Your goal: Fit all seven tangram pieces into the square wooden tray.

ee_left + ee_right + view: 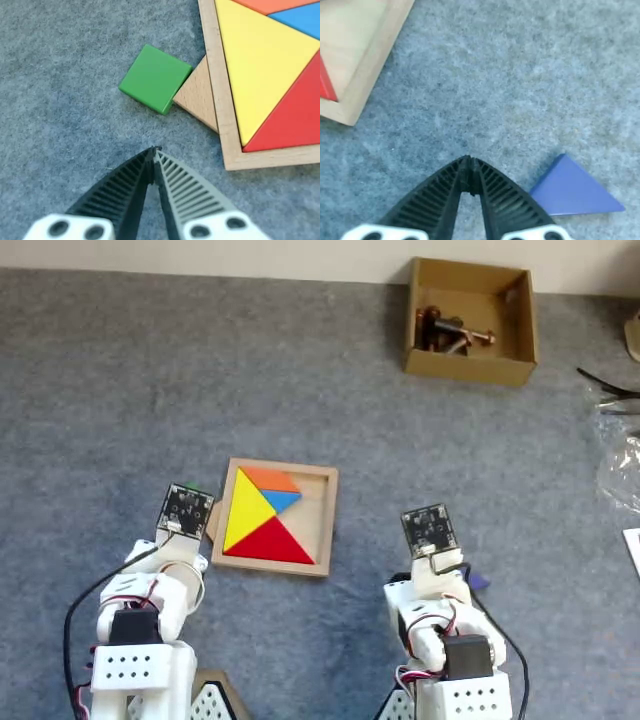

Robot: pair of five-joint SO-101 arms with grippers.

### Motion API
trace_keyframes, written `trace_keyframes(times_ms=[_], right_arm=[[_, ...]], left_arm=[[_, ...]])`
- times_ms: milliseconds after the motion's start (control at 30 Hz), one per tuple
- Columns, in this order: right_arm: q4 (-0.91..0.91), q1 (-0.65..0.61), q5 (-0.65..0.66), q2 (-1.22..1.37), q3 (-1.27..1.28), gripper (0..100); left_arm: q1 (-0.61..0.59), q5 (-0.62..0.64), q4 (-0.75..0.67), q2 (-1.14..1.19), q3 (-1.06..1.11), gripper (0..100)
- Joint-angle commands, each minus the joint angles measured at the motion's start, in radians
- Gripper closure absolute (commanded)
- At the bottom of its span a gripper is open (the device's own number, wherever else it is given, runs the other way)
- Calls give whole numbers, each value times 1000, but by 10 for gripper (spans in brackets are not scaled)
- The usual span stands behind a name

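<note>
The square wooden tray [325, 520] lies on the grey carpet between the two arms, holding a yellow triangle [245, 508], a red triangle [274, 540], an orange piece [270, 479] and a blue piece [281, 500]. In the left wrist view, a green square [155, 78] and a plain wooden triangle [198, 95] lie just outside the tray's edge [223, 130]. My left gripper [153, 150] is shut and empty, a short way from the green square. My right gripper [468, 160] is shut, empty, beside a dark blue triangle [572, 191]; the tray corner [355, 85] lies off to its side.
A cardboard box [468, 362] holding small metal parts sits at the far right of the carpet. Cables and a clear plastic bag [620, 465] lie at the right edge. Open carpet stretches beyond the tray and to the far left.
</note>
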Motion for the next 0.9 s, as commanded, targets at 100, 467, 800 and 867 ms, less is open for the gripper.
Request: trace_keyframes(times_ms=[100, 467, 800, 867], right_arm=[[-25, -5, -6, -13, 133, 990], [-21, 28, 296, -13, -33, 989], [-19, 232, 310, -4, -260, 988], [18, 254, 310, -2, -285, 988]], left_arm=[[12, -8, 3, -15, 22, 993], [12, -8, 3, -15, 22, 993], [12, -8, 3, -15, 22, 993], [12, -8, 3, -15, 22, 993]])
